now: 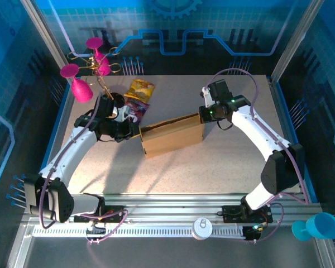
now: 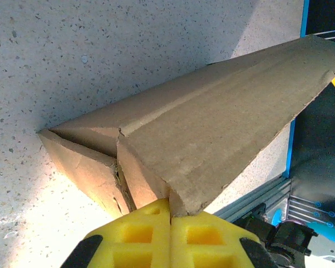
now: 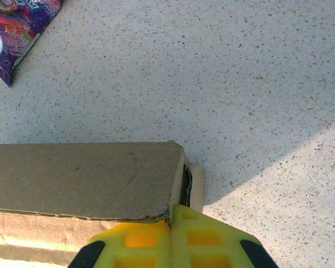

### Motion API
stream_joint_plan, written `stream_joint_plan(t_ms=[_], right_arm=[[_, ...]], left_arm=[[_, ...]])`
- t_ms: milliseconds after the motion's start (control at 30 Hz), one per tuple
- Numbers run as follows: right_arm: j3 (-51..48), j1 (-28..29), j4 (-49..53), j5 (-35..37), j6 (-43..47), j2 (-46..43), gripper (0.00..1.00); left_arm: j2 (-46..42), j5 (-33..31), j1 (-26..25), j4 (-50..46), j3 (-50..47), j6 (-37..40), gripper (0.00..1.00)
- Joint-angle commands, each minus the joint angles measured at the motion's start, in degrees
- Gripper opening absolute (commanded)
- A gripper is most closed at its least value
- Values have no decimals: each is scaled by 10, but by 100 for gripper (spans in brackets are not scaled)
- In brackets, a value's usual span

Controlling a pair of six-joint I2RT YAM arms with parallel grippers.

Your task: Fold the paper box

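Packets (image 1: pixel 140 90) lie beside paper box (image 1: pixel 173 137), ends clamped by left fingers (image 2: pixel 138 230) and right fingers (image 3: pixel 207 238)

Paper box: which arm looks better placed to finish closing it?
Probably left. The left fingers, shut, touch the paper box where its lid gapes over a loose flap; by the right fingers the lid looks nearly shut.

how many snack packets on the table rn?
2. One yellow packet at the far side, left of centre; one purple packet just nearer, by the left end of the paper box. The left arm may hide others.
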State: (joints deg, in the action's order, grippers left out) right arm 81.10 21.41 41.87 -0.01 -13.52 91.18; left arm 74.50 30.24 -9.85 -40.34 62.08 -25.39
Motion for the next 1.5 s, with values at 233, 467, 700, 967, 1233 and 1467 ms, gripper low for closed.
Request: stream_joint_plan(t_ms=[233, 467, 700, 967, 1233, 1467], right_arm=[[-37, 11, -28, -26, 23, -32, 0], [-75, 13, -62, -19, 46, -50, 0], [-81, 13, -67, -21, 52, -52, 0], [-87, 16, -75, -21, 53, -51, 0], [-85, 17, -74, -21, 53, -49, 0], [-83, 17, -73, -24, 53, -48, 0]], left_arm=[[-11, -18, -29, -19, -61, 8, 0], [-20, -30, -32, -33, -46, -19, 14], [-82, -24, -32, -26, -16, -174, 39], [-168, -142, -32, 27, -32, -505, 50], [-107, -121, -33, 15, -18, -674, 59], [-105, -137, -48, 59, -59, -792, 77]])
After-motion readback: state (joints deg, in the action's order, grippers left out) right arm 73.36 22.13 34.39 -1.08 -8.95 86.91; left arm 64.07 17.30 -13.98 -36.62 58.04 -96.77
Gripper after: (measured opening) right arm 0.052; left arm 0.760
